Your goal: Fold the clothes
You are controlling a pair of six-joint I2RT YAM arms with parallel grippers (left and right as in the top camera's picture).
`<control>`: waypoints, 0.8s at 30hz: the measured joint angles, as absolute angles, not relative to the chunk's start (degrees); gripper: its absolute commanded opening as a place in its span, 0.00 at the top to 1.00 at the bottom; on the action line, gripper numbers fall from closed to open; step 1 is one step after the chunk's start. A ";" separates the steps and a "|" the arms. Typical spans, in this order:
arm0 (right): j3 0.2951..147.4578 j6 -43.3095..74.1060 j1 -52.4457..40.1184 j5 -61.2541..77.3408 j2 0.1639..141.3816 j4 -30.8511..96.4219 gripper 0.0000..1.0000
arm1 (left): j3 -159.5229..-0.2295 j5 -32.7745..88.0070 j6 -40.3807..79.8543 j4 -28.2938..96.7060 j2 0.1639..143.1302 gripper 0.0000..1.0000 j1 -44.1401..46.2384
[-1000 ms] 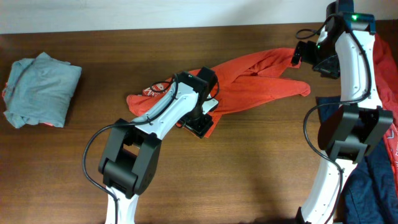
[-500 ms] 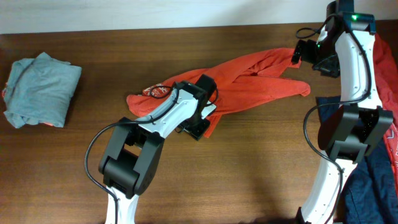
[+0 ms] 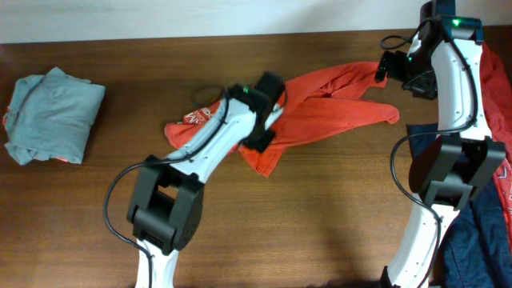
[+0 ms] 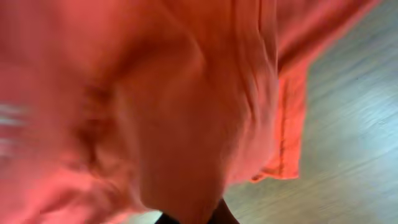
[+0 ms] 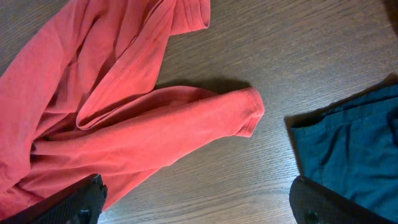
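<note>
The orange-red T-shirt lies crumpled across the middle of the table, its white lettering at the left end. My left gripper is shut on a fold of the shirt's lower edge. In the left wrist view the pinched cloth fills the frame and hides most of the left gripper. My right gripper hangs open above the shirt's right end. Its fingers stand wide apart over bare wood, near a sleeve. It holds nothing.
A folded grey-green garment sits at the far left of the table. A navy garment lies just right of the sleeve. More navy cloth and red cloth are piled along the right edge, by the right arm's base.
My left gripper has shut on the shirt's lower edge and moved toward the back of the table, lifting the fold. The right arm has not moved.
</note>
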State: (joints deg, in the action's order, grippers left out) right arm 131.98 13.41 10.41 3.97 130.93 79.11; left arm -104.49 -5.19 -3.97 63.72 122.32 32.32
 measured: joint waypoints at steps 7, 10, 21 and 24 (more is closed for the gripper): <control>131.98 12.88 10.41 4.12 130.93 79.33 0.01 | -126.48 -6.46 -3.18 70.54 122.28 0.99 28.60; 131.98 11.92 10.41 4.58 130.93 79.46 0.01 | -133.51 -6.96 -3.11 73.14 122.26 0.99 25.71; 131.98 10.04 10.41 8.69 130.93 77.91 0.01 | -139.50 -11.14 -2.90 75.57 122.26 0.99 19.40; 131.98 10.02 10.41 9.15 130.93 75.33 0.01 | -139.96 -11.42 -2.90 75.88 122.26 0.99 19.29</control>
